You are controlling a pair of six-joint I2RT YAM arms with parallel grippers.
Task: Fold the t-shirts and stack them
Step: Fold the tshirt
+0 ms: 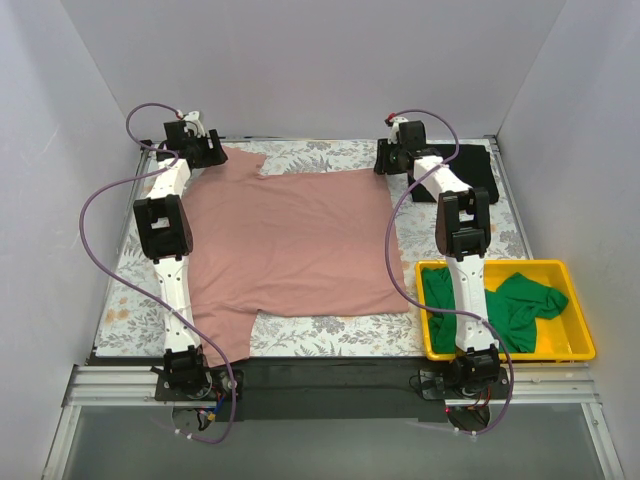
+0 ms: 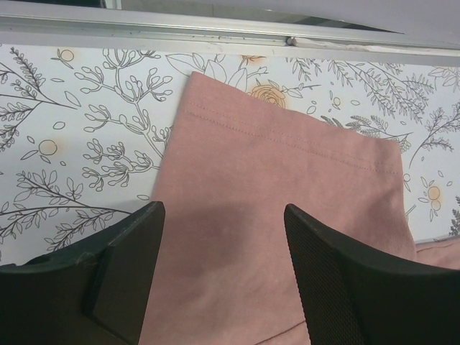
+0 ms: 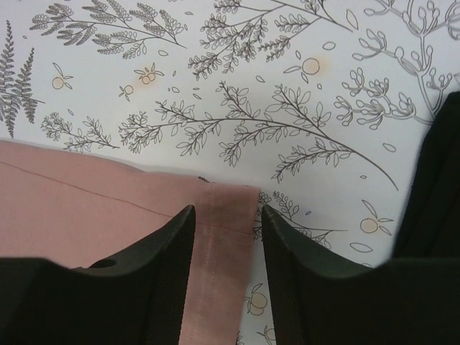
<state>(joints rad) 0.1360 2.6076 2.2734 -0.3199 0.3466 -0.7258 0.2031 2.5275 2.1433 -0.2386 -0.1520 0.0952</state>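
Note:
The dusty pink t-shirt [image 1: 290, 240] lies spread flat on the floral table covering. My left gripper [image 1: 205, 150] is open at its far left corner. In the left wrist view the open left gripper [image 2: 224, 212] straddles a pink sleeve [image 2: 287, 180]. My right gripper [image 1: 385, 160] is open at the shirt's far right corner. In the right wrist view the right gripper [image 3: 227, 212] straddles the hemmed corner [image 3: 223, 208]. The black t-shirt [image 1: 470, 170] lies folded at the back right and also shows in the right wrist view [image 3: 435, 194]. The bright green t-shirt [image 1: 510, 305] lies crumpled in the bin.
A yellow plastic bin [image 1: 580, 335] stands at the near right beside the right arm. White walls enclose the table on three sides. A metal rail [image 2: 215, 29] runs along the table's far edge just beyond the sleeve.

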